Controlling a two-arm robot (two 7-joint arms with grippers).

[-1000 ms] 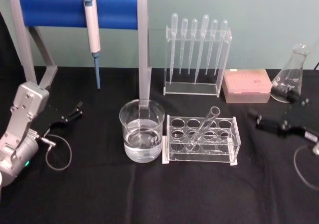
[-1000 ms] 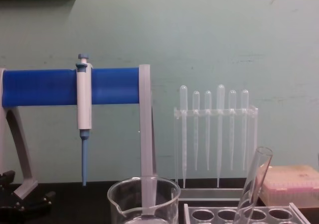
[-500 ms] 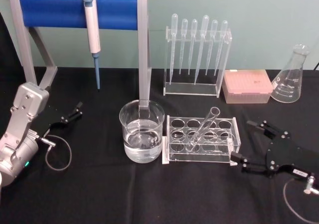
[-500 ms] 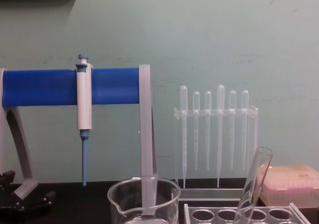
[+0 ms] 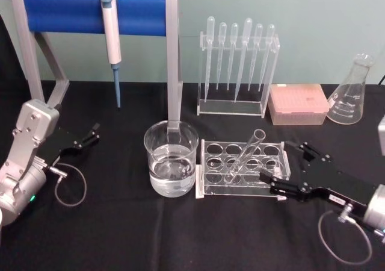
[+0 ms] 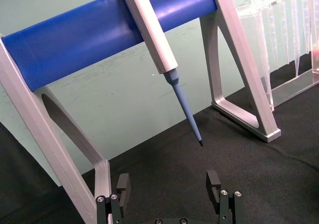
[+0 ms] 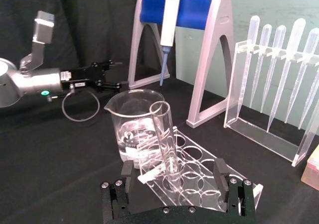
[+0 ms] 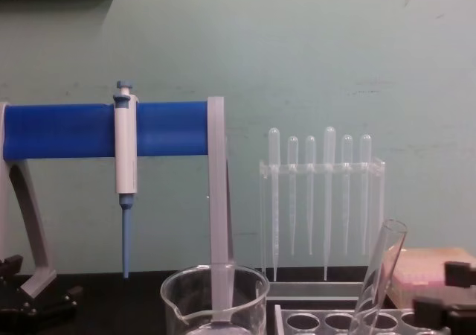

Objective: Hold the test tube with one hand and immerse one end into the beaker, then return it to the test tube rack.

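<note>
Black cloth covers your bench, with a pale green wall behind it. At the far left your left gripper sits low over the cloth on its silver wrist, angled toward the back right. Its claw is spread and holds nothing, as the left wrist view shows, and it faces the foot of the pipette stand. A micropipette hangs tip-down from that stand's blue bar.

Near the middle stands the beaker, upright and partly filled with clear liquid. Its wall is just beside the left end of the test tube rack. The test tube rests in one of the rack's holes, just left of the rack's centre. It leans with its open rim up and toward the back right. Nothing grips it.

Behind the rack, a clear stand holds six plastic transfer pipettes bulb-up. A pink tip box lies to its right, and an Erlenmeyer flask stands near the table's far right.

Your right gripper reaches in from the lower right, stretched low and nearly level toward the left. Its claw is spread wide at the right end of the rack, and its fingers stand clear of the tube. From the right wrist view, the leaning tube lines up in the gap between the two fingers, farther off.
</note>
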